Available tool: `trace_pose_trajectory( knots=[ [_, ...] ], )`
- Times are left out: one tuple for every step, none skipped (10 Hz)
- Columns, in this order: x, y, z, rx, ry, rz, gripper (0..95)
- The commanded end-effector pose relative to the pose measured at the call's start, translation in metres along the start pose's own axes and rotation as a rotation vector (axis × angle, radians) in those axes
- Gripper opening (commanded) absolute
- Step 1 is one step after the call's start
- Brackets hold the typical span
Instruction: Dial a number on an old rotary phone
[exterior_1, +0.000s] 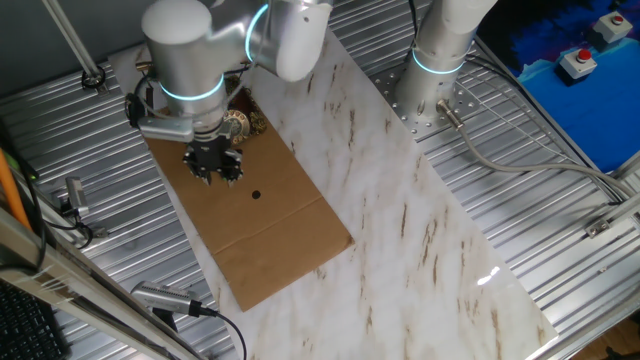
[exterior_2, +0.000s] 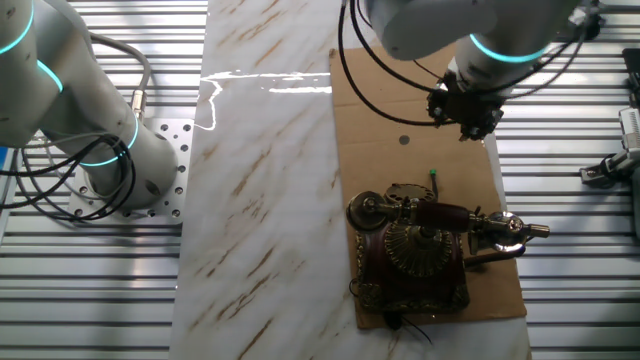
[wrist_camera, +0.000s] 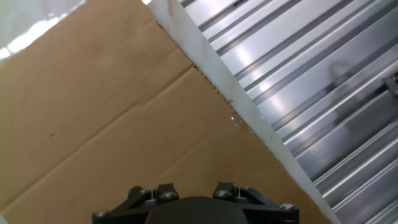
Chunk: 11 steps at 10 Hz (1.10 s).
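With its fingers in sight and partly open, the gripper (exterior_2: 468, 118) hangs over a brown cardboard sheet (exterior_2: 400, 105) on the marble-topped bench (exterior_2: 260, 200). Clear of the gripper, further along the sheet, sits the old rotary phone (exterior_2: 420, 250), its brass-ended handset (exterior_2: 440, 215) resting across it, a green-tipped stick (exterior_2: 434, 178) between them.

Matt cardboard sheet (exterior_1: 262, 222); glossy marble tabletop (exterior_1: 420, 250); ribbed metal bench (exterior_1: 560, 230).
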<state>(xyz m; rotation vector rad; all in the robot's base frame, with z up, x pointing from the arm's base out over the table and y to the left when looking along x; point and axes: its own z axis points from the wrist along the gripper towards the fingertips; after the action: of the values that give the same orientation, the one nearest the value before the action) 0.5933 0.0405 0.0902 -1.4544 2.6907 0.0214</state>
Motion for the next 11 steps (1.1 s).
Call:
trace_pose_trajectory(
  knots=[
    [0.0008,-0.0007,0.0001,-0.002,0.002,-0.029,38.0],
    [0.0011,-0.0006,-0.0001,-0.003,0.005,-0.029,38.0],
    [0.0011,-0.0006,-0.0001,-0.007,0.01,-0.027,38.0],
    [0.0016,-0.0005,-0.0004,-0.008,0.01,-0.043,38.0],
    [0.0031,-0.0002,-0.0013,-0.008,0.012,-0.045,38.0],
    [0.0032,-0.0002,-0.0013,-0.008,0.016,-0.05,38.0],
    [0.0035,-0.0001,-0.0013,-0.003,0.022,-0.049,38.0],
    [0.0035,-0.0001,-0.0013,-0.005,0.017,-0.031,38.0],
    [0.0035,-0.0001,-0.0013,-0.011,0.017,-0.022,38.0],
    [0.0035,-0.0001,-0.0013,-0.011,0.033,-0.022,38.0],
    [0.0035,-0.0001,-0.0013,-0.004,0.054,-0.018,38.0]
  ],
)
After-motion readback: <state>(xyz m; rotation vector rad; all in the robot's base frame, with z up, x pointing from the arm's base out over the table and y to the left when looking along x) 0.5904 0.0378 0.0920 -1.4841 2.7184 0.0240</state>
